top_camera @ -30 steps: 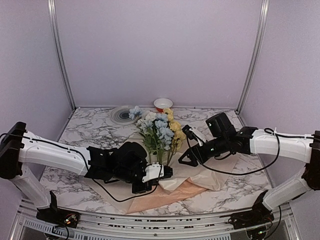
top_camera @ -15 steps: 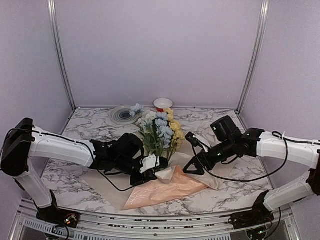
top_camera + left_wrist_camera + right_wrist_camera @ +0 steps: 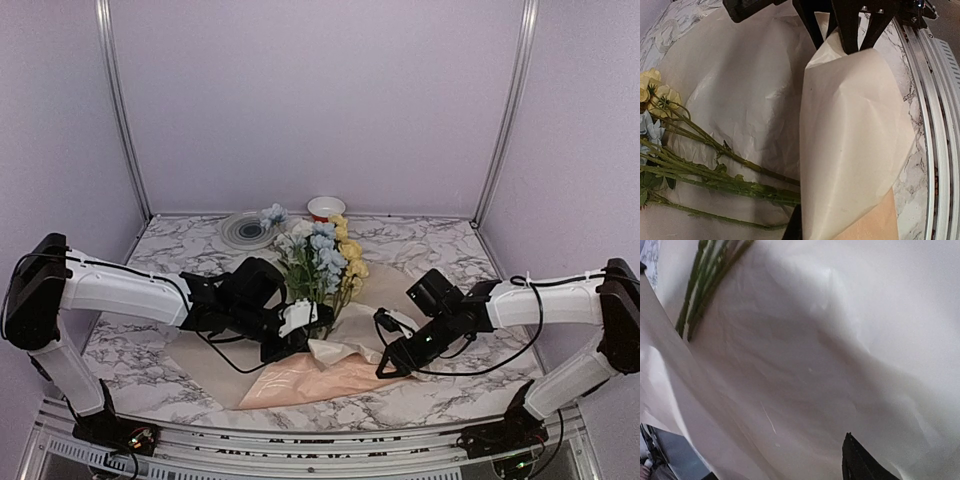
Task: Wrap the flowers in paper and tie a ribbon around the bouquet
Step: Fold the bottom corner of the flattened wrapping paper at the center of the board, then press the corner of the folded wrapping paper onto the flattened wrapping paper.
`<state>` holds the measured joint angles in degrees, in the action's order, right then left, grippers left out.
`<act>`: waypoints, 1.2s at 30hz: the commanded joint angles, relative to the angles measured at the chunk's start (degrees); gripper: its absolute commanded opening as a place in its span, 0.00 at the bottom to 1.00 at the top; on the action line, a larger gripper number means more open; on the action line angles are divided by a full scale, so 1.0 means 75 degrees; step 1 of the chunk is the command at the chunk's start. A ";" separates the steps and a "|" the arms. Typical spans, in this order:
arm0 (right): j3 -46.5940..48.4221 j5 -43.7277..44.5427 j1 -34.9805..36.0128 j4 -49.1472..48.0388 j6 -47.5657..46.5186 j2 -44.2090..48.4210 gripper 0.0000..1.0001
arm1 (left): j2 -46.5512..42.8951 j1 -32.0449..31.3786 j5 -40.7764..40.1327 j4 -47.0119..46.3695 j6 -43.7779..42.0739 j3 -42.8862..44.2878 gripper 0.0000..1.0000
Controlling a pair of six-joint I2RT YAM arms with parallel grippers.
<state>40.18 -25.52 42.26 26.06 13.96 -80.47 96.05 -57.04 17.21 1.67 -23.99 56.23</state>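
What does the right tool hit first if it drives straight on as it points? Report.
The paper. The right tool points down-left at the crumpled sheet, which fills its wrist view just ahead. Whether it touches yet is unclear.

The flowers (image 3: 318,262), the folded paper (image 3: 335,375), the left gripper (image 3: 316,322) and the right gripper (image 3: 386,366) crowd the middle. A bowl (image 3: 326,207) and a plate (image 3: 245,230) stand at the far edge. Open table (image 3: 440,245) lies far right and far left.
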 commanded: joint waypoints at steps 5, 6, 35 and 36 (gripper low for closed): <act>-0.0672 -0.0240 0.0061 0.1084 0.1465 0.0996 0.74 | -0.0532 0.0051 0.0064 0.0408 -0.0169 0.0103 0.00; -0.0687 -0.0388 0.0061 0.1261 0.1543 0.1239 0.76 | -0.0531 0.0031 0.0028 0.0420 -0.0126 0.0087 0.00; -0.1028 0.1499 -0.0225 0.1885 0.2072 0.0442 0.05 | -0.0577 -0.1841 0.0430 0.2614 0.0128 0.0731 0.00; -0.1005 0.1621 -0.0125 0.1912 0.2130 0.0330 0.05 | -0.0614 -0.1848 0.0375 0.2651 0.0109 0.0705 0.00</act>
<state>32.77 -20.03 39.09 36.97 28.62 -74.76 93.08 -70.76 19.75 16.14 -22.31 60.90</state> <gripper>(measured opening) 0.049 0.004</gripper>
